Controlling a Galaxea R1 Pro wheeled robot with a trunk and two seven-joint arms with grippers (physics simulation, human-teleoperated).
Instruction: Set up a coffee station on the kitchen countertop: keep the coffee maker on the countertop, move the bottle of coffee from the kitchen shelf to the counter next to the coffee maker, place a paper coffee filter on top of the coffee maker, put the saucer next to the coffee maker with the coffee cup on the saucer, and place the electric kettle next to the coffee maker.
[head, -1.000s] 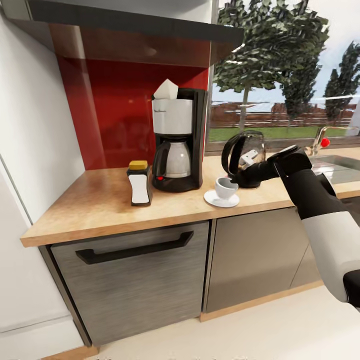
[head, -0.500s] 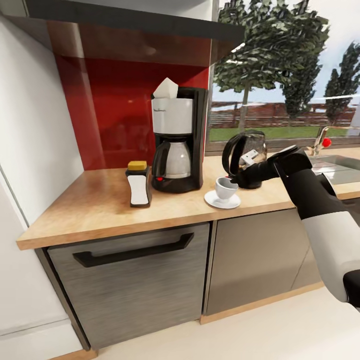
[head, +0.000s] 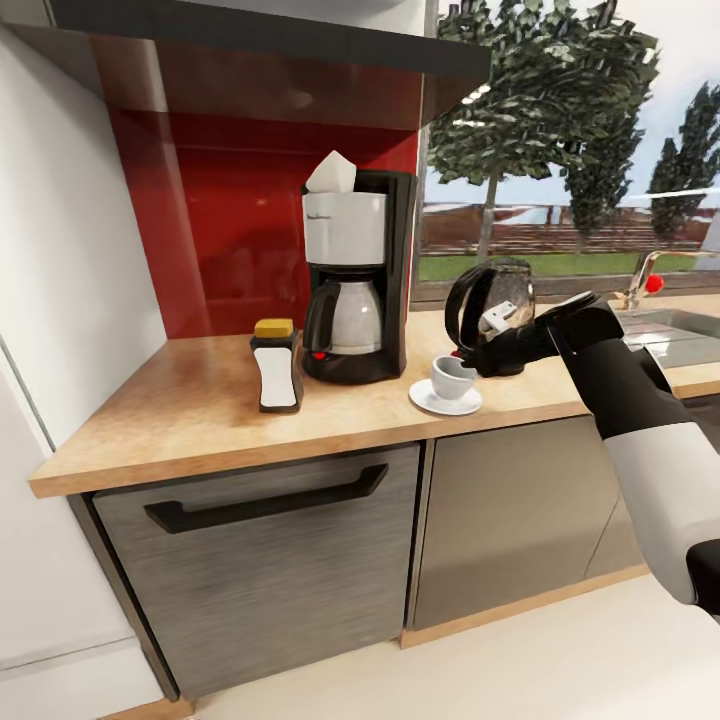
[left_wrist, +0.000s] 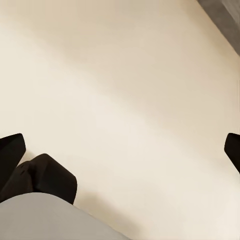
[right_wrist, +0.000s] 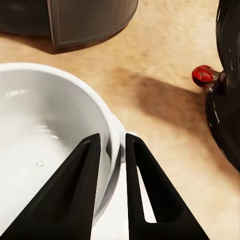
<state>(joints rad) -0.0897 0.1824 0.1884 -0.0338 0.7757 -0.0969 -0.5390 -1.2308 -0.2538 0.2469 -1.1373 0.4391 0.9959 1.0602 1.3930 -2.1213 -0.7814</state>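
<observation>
The black coffee maker (head: 355, 285) stands on the light-wood countertop (head: 180, 410), with the white paper coffee filter (head: 332, 172) on its top. The bottle of coffee (head: 277, 365) stands just left of it. To its right the white coffee cup (head: 450, 377) sits on the saucer (head: 440, 402), and the glass electric kettle (head: 492, 312) stands behind them. My right gripper (head: 468, 366) reaches in from the right. In the right wrist view its fingers (right_wrist: 82, 190) straddle the coffee cup (right_wrist: 45, 135) wall and are shut on it. My left gripper (left_wrist: 120, 150) hangs open over the floor.
A sink with a tap (head: 640, 278) lies at the counter's right end. A red backsplash (head: 215, 220) and a dark shelf (head: 280, 40) close in behind and above the coffee maker. Grey cabinet fronts (head: 260, 550) stand below. The kettle's base (right_wrist: 227, 115) is close to my right fingers.
The head view has shifted slightly. The cup looks a little more level on the saucer. My right arm has hardly moved.
</observation>
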